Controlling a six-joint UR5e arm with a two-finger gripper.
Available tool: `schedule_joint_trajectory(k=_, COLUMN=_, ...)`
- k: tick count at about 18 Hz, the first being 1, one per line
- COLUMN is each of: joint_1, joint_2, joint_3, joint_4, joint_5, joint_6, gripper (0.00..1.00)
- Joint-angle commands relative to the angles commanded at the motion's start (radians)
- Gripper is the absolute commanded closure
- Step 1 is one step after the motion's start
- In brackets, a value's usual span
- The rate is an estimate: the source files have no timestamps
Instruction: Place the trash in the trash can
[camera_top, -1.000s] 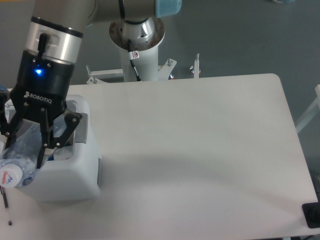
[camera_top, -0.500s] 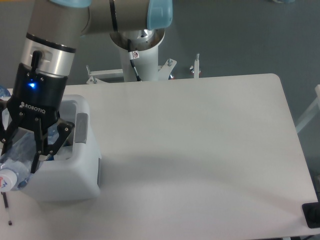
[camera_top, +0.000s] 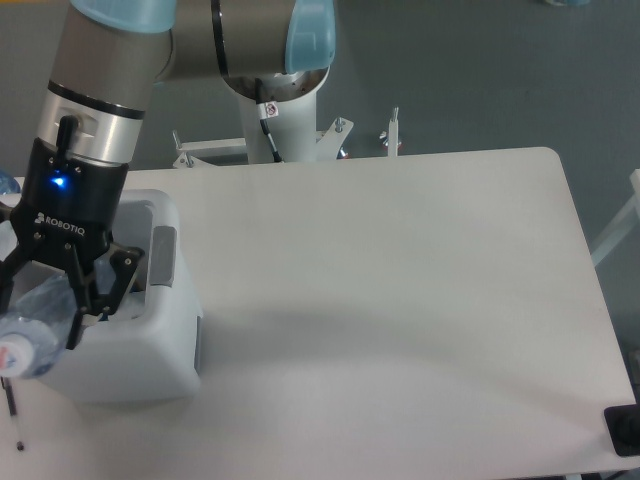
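The trash in view is a clear plastic water bottle (camera_top: 30, 335) with a white cap, lying tilted with the cap toward the lower left. My gripper (camera_top: 38, 320) points down at the far left, its black fingers (camera_top: 82, 312) closed on either side of the bottle's body. The bottle hangs over the left part of the trash can (camera_top: 140, 350), a boxy white bin with a grey patch (camera_top: 162, 256) at its rim. The gripper and bottle hide most of the bin's opening.
The arm's white base (camera_top: 278, 80) stands behind the table's (camera_top: 400, 300) back edge, with metal brackets (camera_top: 390, 135) beside it. A thin black stick (camera_top: 12, 400) lies at the bottom left. A black object (camera_top: 624, 430) sits at the front right corner. Something bluish (camera_top: 5, 185) shows at the left edge.
The gripper has shifted left and slightly down with the bottle between its fingers. The bottle's cap now sits nearer the frame's left edge.
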Motion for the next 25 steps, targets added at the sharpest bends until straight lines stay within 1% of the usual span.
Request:
schedule_joint_trajectory(k=1, joint_1=0.000, joint_2=0.003, joint_3=0.000, joint_4=0.000, joint_5=0.000, joint_6=-0.002, gripper=0.00)
schedule_joint_trajectory(k=6, joint_1=0.003, joint_2=0.009, joint_3=-0.009, joint_4=0.000, joint_5=0.000, joint_6=-0.009, gripper=0.00)
schedule_joint_trajectory(k=8, joint_1=0.024, joint_2=0.008, joint_3=-0.015, joint_4=0.000, joint_5=0.000, joint_6=-0.011, gripper=0.00)
schedule_joint_trajectory(k=18, joint_1=0.248, joint_2=0.000, joint_3=-0.023, joint_4=-0.009, joint_5=0.002, joint_6=0.002, gripper=0.00)
schedule_joint_trajectory(k=20, joint_1=0.290, joint_2=0.002, joint_3=-0.054, joint_4=-0.009, joint_5=0.002, joint_6=0.005, gripper=0.00)
schedule_joint_trajectory(k=21, joint_1=0.307, joint_2=0.002, joint_3=-0.083, joint_4=-0.009, joint_5=0.003, joint_6=0.033, gripper=0.00)
schedule_joint_trajectory(k=22, joint_1=0.314, joint_2=0.000, joint_3=-0.095, joint_4=-0.012, joint_5=0.003, joint_6=0.069, gripper=0.00)
schedule_joint_trajectory(k=24, joint_1=0.343, joint_2=0.000, joint_3=-0.109, joint_4=-0.015, joint_5=0.005, joint_6=0.126, gripper=0.00)
schedule_joint_trajectory(k=25, joint_1=0.354, joint_2=0.000, joint_3=-0.107, joint_4=-0.018, joint_5=0.005, joint_6=0.133, gripper=0.00)
